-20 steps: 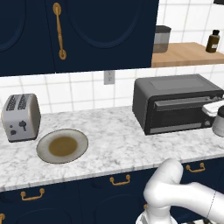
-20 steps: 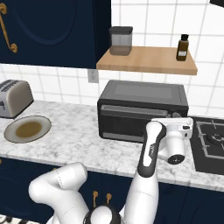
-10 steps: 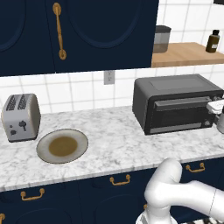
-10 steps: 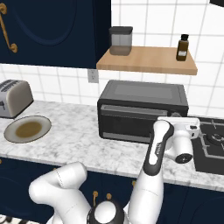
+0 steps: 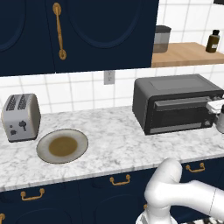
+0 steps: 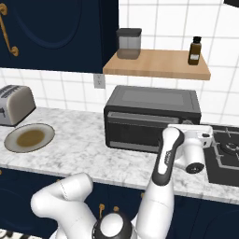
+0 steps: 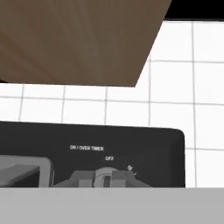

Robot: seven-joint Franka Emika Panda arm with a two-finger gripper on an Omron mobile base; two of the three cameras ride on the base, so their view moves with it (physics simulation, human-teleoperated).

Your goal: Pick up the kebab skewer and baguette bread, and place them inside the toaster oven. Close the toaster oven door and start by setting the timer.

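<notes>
Since a second ago your hand has edged slightly further toward 3 o'clock by the oven's knob column, and the pincer [image 7: 104, 180] has gone from partly open to fully narrowed. The plate and toaster have stayed put.

In the hand view the pincer is clamped on the timer knob [image 7: 105, 177], under the "ON / OVEN TIMER" and "OFF" lettering. From the right base view the white hand sits against the toaster oven [image 6: 152, 116] at its 3 o'clock front corner.

The toaster oven door [image 5: 180, 114] is shut; through its dark glass you cannot tell what lies inside, so the kebab skewer and baguette bread cannot be placed.

On the worktop [image 5: 113, 144], at 9 o'clock from the oven, the grey plate [image 5: 62, 145] carries only a brown patch. The silver toaster [image 5: 20, 117] stands just beyond it.

Farther back, the wooden shelf [image 6: 156, 65] above the oven holds a grey canister [image 6: 128, 43] and a dark bottle [image 6: 194, 50], well apart.
</notes>
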